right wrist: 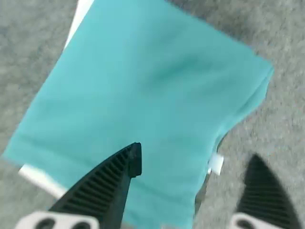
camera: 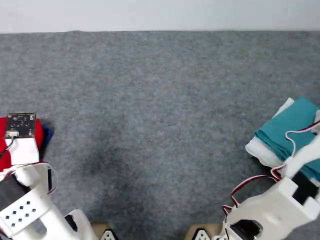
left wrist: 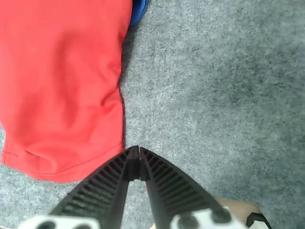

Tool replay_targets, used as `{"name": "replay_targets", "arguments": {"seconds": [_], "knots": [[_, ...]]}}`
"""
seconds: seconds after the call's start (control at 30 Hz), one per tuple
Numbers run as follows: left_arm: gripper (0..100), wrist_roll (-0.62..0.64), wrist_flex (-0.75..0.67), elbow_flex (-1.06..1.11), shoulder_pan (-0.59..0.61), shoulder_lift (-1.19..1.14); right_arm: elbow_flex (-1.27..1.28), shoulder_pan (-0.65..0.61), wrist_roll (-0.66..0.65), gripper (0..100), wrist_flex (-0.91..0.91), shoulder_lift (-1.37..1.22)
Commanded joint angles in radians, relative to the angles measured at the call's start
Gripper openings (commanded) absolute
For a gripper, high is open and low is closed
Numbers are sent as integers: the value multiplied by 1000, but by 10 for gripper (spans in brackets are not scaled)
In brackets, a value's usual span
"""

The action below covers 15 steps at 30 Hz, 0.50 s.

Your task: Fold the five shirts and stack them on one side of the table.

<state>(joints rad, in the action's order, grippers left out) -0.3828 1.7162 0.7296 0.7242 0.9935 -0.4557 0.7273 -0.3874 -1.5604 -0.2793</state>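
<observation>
A folded teal shirt [camera: 295,130] lies on a white shirt [camera: 260,150] at the table's right edge; in the right wrist view the teal shirt [right wrist: 147,95] sits under my right gripper [right wrist: 195,164], which hangs open just above it. A red shirt [camera: 38,131] with a blue shirt [camera: 47,134] under it lies at the left edge, mostly hidden by the left arm. In the left wrist view my left gripper [left wrist: 138,164] is shut and empty, its tips beside the red shirt's [left wrist: 62,86] hem, with a blue shirt [left wrist: 139,8] corner at the far end.
Grey carpet-like table surface [camera: 160,115] stretches between the two piles. The white wall edge runs along the back. Arm bases and cables stand at the front left and front right.
</observation>
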Motion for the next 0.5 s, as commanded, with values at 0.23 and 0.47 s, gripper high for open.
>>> {"name": "replay_targets", "arguments": {"seconds": [0.23, 0.47], "knots": [[5, 2, -14, -5, -9, 8, -101, -143, 101, 80, -228, 4], [5, 0, -14, -5, -9, 8, 64, -302, 118, 35, -180, 4]]}}
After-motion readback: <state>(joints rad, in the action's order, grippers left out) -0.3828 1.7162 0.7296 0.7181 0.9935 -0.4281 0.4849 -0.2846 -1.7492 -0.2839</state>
